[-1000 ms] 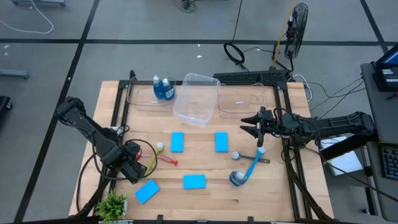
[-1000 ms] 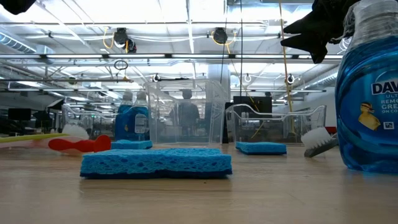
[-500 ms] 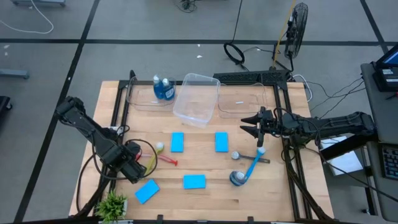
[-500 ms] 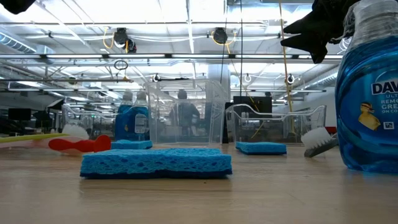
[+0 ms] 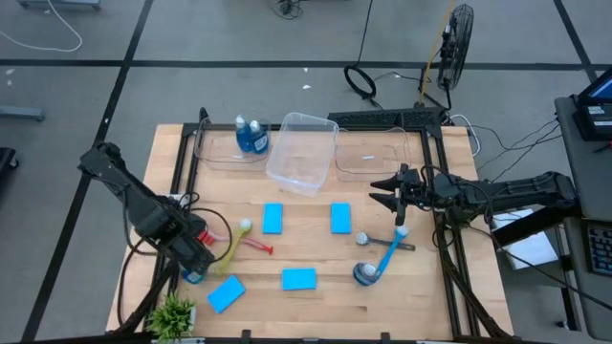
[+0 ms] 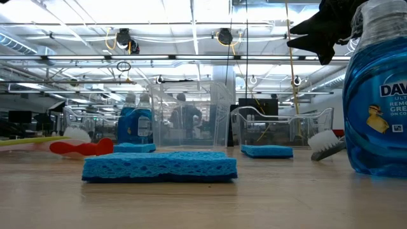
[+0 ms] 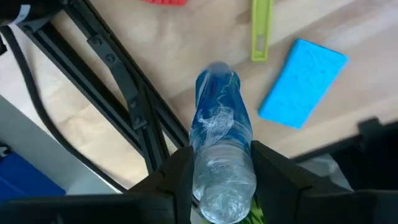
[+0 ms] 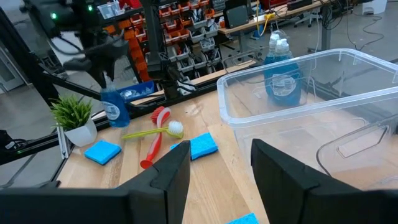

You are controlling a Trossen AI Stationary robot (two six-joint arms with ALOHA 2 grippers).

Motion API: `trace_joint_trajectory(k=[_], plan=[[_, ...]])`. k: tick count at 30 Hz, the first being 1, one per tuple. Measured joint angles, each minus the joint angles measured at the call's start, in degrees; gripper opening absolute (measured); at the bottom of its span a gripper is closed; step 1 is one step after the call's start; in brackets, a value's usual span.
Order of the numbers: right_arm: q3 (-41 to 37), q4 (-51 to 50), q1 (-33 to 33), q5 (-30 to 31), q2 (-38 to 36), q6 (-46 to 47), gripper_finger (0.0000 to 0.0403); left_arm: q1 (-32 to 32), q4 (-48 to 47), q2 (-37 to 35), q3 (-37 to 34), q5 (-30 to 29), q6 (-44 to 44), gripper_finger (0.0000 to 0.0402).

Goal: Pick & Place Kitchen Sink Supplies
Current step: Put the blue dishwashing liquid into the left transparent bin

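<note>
My left gripper [image 5: 191, 260] is near the table's front left corner, shut on a small blue soap bottle [image 7: 219, 118], which also shows in the right wrist view [image 8: 115, 107]. My right gripper [image 5: 395, 193] hangs open and level at the right, with nothing between its fingers [image 8: 177, 177]. Several flat blue sponges [image 5: 273, 218] [image 5: 340, 218] [image 5: 298, 279] [image 5: 225, 294] lie on the wood. A red brush [image 5: 258, 247] and a yellow-green brush [image 5: 232, 244] lie crossed by the left gripper. A blue brush [image 5: 385, 256] leans on another standing bottle [image 5: 364, 274]. My left gripper pinches the bottle's upper end near the pale cap [image 7: 222, 183] between its two fingers [image 7: 177, 171]. They come steeply from above, one on each side. The bottle hangs below them, body pointing down at the table and a little tilted. Whether its base is clear of the wood, I cannot tell.
Three clear bins stand along the far edge: the left one [image 5: 215, 153] holds two blue bottles [image 5: 251, 136], the middle one [image 5: 304, 151] is tilted, and the right one [image 5: 373, 158] stands flat. A green potted plant [image 5: 172, 313] stands at the front left corner. Dark frame rails [image 5: 182, 191] run along both sides.
My left gripper has risen and drawn back toward the table's left edge. The blue bottle, hidden under it before, now shows below it in the high view. My right arm has kept still.
</note>
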Motion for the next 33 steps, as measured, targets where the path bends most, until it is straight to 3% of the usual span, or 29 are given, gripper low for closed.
trace_joint_trajectory(k=[4, 7, 15, 28, 33], plan=[[0.0, 0.0, 0.0, 0.0, 0.0, 0.0, 0.0155, 0.0, 0.7, -3.4, 2.3, -4.1, 0.0, 0.0137], [0.0, 0.0, 0.0, 0.0, 0.0, 0.0, 0.0155, 0.1, 2.5, -5.8, 4.0, -10.4, 0.0, 0.0137], [0.0, 0.0, 0.0, 0.0, 0.0, 0.0, 0.0155, 0.0, 12.3, -11.3, 4.5, -34.7, 5.1, 0.0137], [0.0, 0.0, 0.0, 0.0, 0.0, 0.0, 0.0155, 0.4, 13.9, -14.7, 4.5, -73.8, 10.3, 0.0137], [0.0, 0.0, 0.0, 0.0, 0.0, 0.0, 0.0155, 5.2, 13.4, -15.5, 4.6, -82.1, 18.7, 0.0137]])
